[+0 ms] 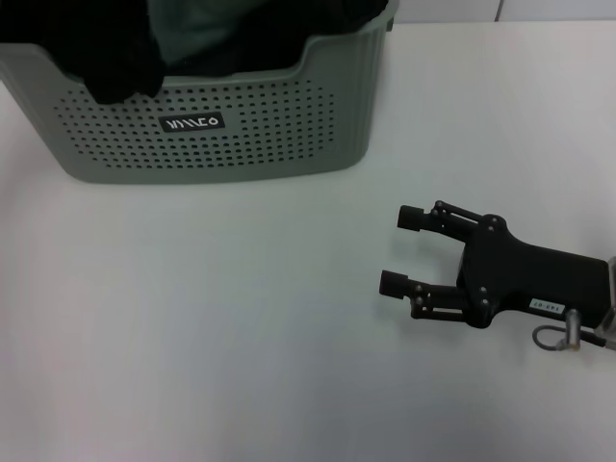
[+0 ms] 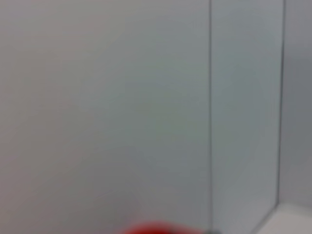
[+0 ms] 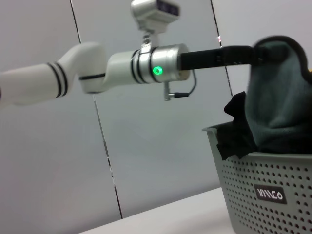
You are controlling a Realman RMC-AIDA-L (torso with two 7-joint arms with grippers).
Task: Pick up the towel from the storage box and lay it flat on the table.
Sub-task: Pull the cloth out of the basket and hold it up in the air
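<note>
Towel hangs lifted above the storage box, its top edge pinched in the left gripper, fingers closed on the cloth; lower part still inside the box beside a black cloth. Left arm reaches in level from the side. Exact grip point is hard to make out. Right gripper rests low over the table, well apart from the box, fingers spread, holding nothing.

white arm, green light, black claw.
</note>
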